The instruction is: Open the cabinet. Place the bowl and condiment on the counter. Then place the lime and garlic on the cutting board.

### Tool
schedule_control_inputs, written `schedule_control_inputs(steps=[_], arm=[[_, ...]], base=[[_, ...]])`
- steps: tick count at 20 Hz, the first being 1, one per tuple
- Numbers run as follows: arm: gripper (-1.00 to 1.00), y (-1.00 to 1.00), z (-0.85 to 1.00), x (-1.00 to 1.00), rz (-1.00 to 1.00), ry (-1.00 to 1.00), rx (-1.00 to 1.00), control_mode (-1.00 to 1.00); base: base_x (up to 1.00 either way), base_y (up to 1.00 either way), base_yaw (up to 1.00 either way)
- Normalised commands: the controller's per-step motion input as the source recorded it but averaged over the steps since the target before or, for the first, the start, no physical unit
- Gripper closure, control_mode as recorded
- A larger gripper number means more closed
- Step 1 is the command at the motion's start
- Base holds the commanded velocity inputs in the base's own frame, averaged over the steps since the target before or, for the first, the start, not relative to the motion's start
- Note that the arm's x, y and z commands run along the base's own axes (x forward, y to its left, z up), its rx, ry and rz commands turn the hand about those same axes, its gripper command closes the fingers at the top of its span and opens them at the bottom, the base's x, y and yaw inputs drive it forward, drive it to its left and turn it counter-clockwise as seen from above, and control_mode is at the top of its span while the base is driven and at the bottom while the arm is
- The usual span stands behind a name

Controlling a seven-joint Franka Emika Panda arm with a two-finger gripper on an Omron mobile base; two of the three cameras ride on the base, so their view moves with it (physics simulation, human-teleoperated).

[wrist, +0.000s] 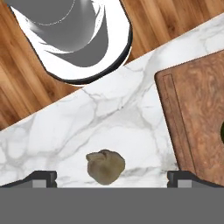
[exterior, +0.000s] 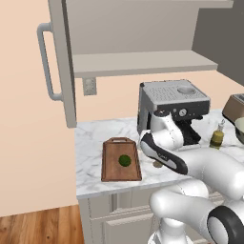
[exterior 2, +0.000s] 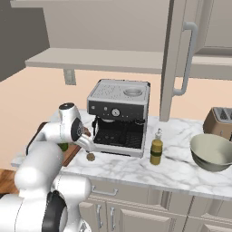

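Note:
The cabinet (exterior: 64, 71) (exterior 2: 172, 54) hangs open with bare shelves. On the counter (exterior: 90, 143) (exterior 2: 181, 174) the bowl (exterior 2: 212, 152) (exterior: 239, 131) and the condiment (exterior 2: 156, 149) (exterior: 217, 138) stand right of the coffee machine. The lime (exterior: 125, 160) lies on the cutting board (exterior: 114, 167) (wrist: 197, 118). The garlic (wrist: 105, 166) (exterior 2: 90, 157) (exterior: 157, 164) rests on the marble beside the board's long edge. My gripper (wrist: 111, 177) (exterior 2: 89, 147) hangs open just above the garlic, one fingertip on each side, touching nothing.
A coffee machine (exterior: 171, 102) (exterior 2: 120, 115) stands right behind my hand. A toaster (exterior 2: 219, 120) sits at the far right. The counter's front edge lies close to the garlic, with wooden floor (wrist: 52, 96) below.

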Motion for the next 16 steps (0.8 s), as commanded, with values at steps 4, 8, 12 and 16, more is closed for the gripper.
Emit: schedule_control_inputs(steps=[4,8,12,16], arm=[[-1.00,-0.33,-0.02,0.00,0.00,0.00,0.00,-1.00],[-1.00,-0.11,-0.16,0.00,0.00,0.00,0.00,-1.00],[-1.00,0.00,-0.26,0.00,0.00,0.00,0.00,-1.00],[-1.00,0.00,-0.19,0.00,0.00,0.00,0.00,-1.00]], base=[[0.00,0.00,0.00],[0.00,0.00,0.00],[0.00,0.00,0.00],[0.00,0.00,0.00]])
